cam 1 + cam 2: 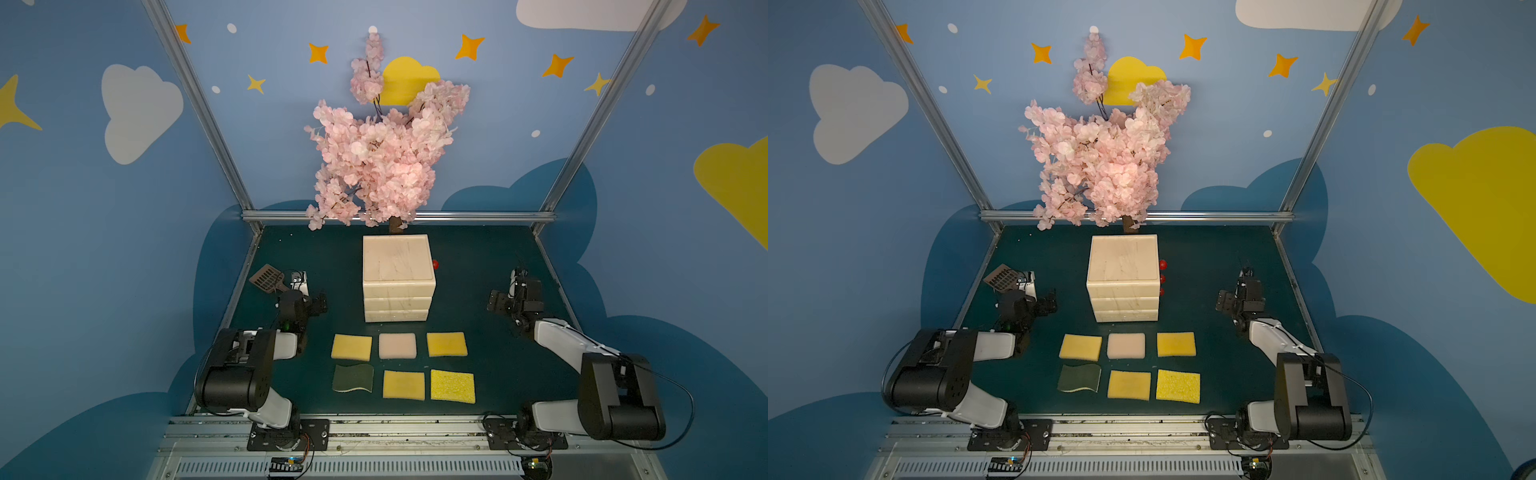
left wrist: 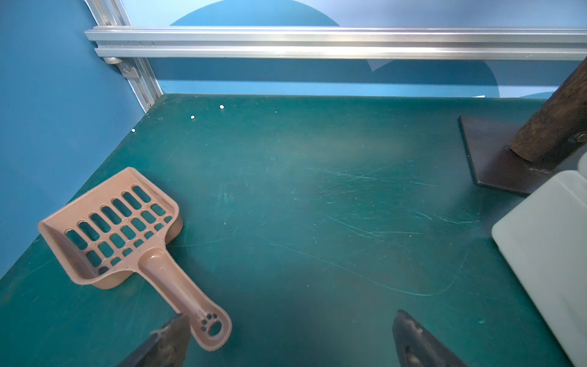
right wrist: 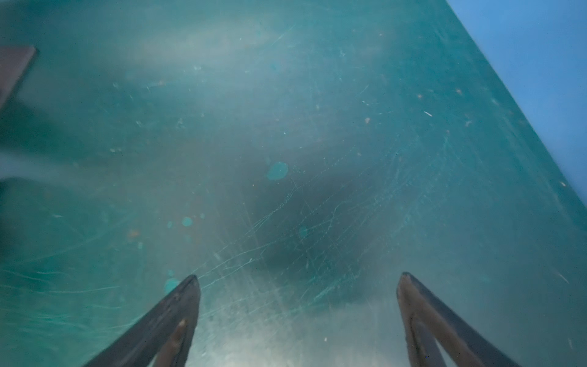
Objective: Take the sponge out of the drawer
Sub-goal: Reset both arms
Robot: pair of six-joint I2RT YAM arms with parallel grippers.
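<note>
Top views both show the little drawer chest (image 1: 399, 282) with all three drawers shut, so the sponge inside is hidden. I cannot tell which drawer has it. Left gripper (image 2: 290, 317) and right gripper (image 3: 298, 279) are both spread wide and hold nothing. The red knobs (image 1: 1162, 278) are tiny. A gripper could slip off one, or drag the whole chest along the bench (image 1: 478, 291).

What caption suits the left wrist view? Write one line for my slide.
Open left gripper over the green table, brown slotted scoop near one finger, drawer box and tree trunk alongside.
</note>
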